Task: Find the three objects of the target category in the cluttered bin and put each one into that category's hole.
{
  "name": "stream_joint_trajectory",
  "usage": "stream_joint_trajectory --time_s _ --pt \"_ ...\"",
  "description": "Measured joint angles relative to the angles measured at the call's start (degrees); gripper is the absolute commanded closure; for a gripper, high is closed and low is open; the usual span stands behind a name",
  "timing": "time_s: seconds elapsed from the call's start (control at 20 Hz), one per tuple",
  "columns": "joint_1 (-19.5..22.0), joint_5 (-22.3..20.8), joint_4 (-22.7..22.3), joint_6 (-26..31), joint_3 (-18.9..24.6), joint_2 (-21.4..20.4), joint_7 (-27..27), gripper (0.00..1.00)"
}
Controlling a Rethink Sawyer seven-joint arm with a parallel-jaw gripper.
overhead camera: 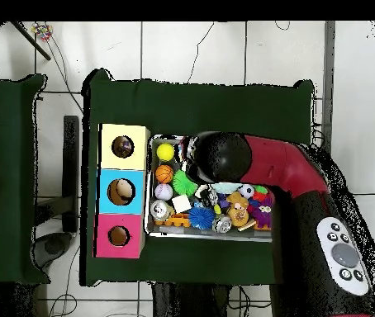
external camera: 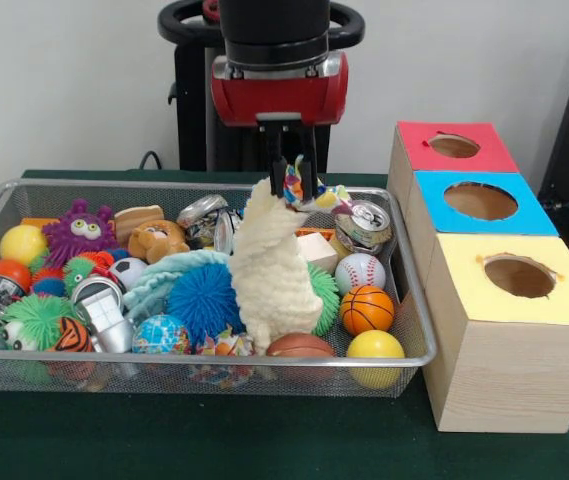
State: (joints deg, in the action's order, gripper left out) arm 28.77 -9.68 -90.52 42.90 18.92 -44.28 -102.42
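My gripper (external camera: 294,186) hangs over the middle of the wire bin (external camera: 204,362), shut on the top of a cream plush animal (external camera: 269,270). The plush stands stretched upright, its lower body still among the toys, and a small multicoloured piece shows at the fingertips. Around it lie a baseball (external camera: 360,271), a basketball (external camera: 366,309), a yellow ball (external camera: 375,347), a blue spiky ball (external camera: 202,300), a teddy (external camera: 157,240) and a drink can (external camera: 367,225). In the overhead view the red arm (overhead camera: 282,165) hides the gripper and the plush.
Three wooden boxes stand in a row beside the bin, each with a round hole on top: red (external camera: 494,155), blue (external camera: 434,195), yellow (external camera: 464,280). From above they show as yellow (overhead camera: 108,136), blue (overhead camera: 106,177) and pink (overhead camera: 104,227). A purple monster (external camera: 80,230) lies at the bin's far left.
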Motion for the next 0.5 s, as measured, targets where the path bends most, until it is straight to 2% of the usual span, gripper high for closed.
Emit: stream_joint_trajectory --time_s 0.5 --pt "3.30 -3.41 -7.26 0.27 0.02 -3.45 0.00 1.00"
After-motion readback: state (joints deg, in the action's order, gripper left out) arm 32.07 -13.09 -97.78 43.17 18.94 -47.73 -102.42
